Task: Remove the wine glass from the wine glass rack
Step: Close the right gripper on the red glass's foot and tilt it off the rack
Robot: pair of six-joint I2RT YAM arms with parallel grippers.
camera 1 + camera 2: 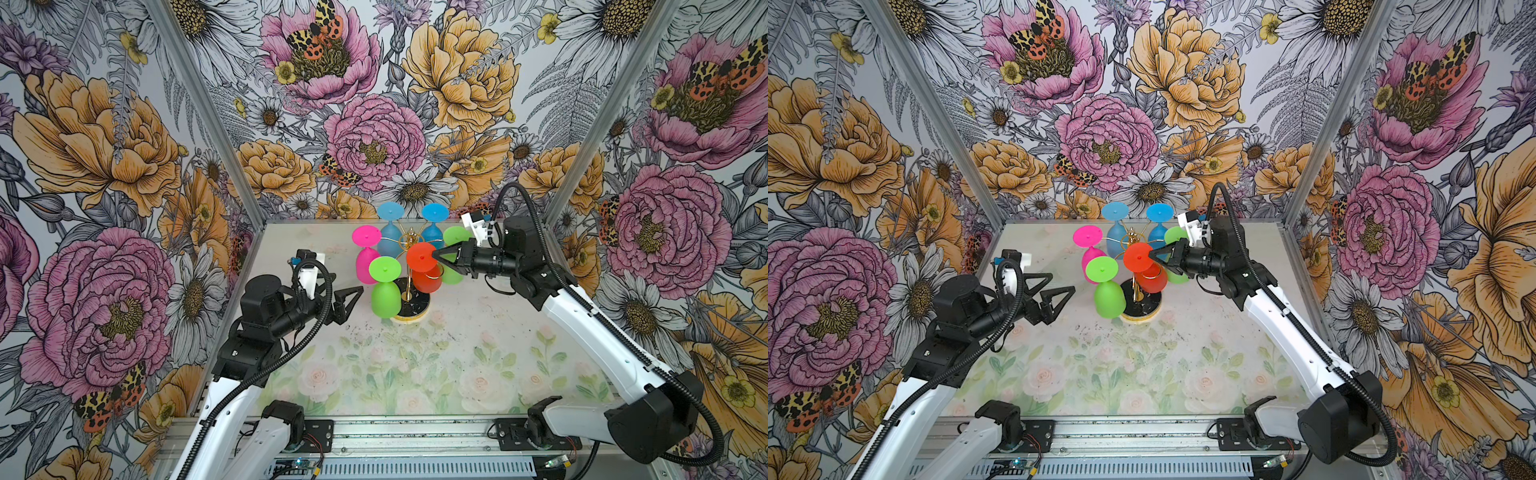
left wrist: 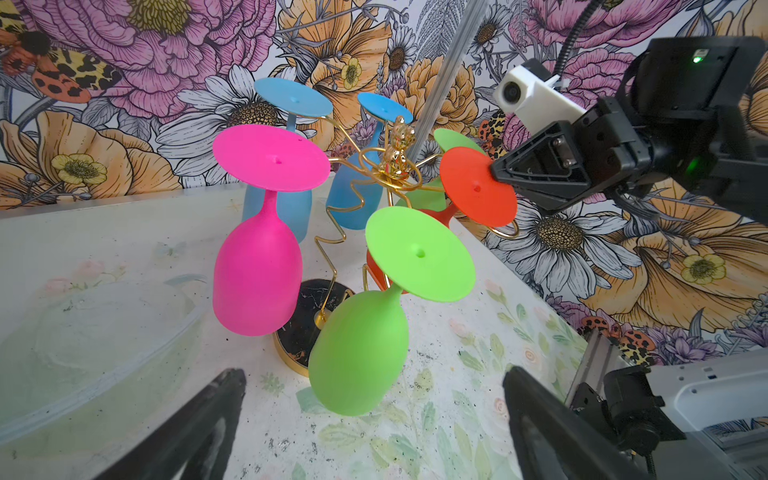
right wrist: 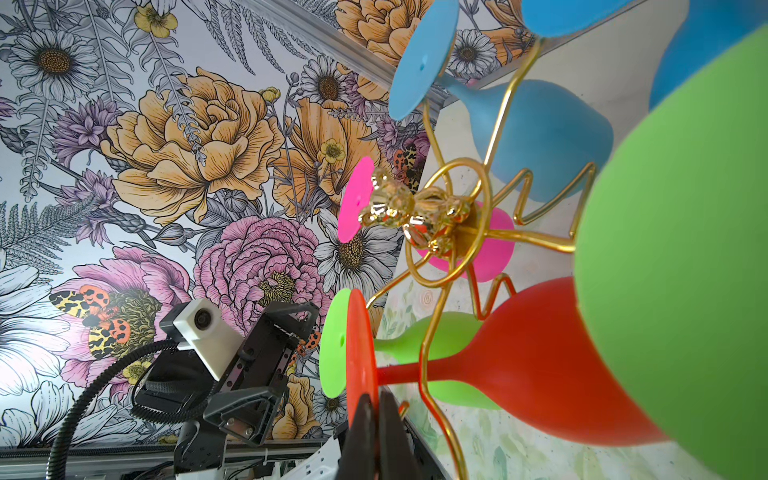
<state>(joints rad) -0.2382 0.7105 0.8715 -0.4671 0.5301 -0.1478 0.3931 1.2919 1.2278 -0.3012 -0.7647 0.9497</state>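
- Nearest you, the bench (image 1: 457,340) has a pale floral surface flecked with dark specks, and nothing lies on its front part.
- Your left gripper (image 1: 1064,282) hangs with its jaws wide apart and holds nothing. It sits just beside the near green glass (image 1: 385,299) without touching it, and I'd keep it out of the way.
- The wine glass rack (image 2: 399,174) stands toward the back middle of the bench. It is thin glossy gold wire on a round black marbled base (image 2: 309,316), so it probably tips easily.
- Your right gripper (image 1: 434,254) is clamped on the rim of the red wine glass (image 1: 421,257), pinching its thin flat foot disc. The glass hangs bowl-down with its stem inside a wire loop.
- To do this well, draw the foot outward along the loop toward its open end. Go slowly and don't twist, because an edge pinch on a smooth disc may slip.
- Watch the second green glass (image 1: 455,237) next to your wrist.
- The glasses look matte, opaque and rounded, likely plastic.
- Farther back hang the pink glass (image 1: 366,266) and two blue glasses (image 1: 390,239).
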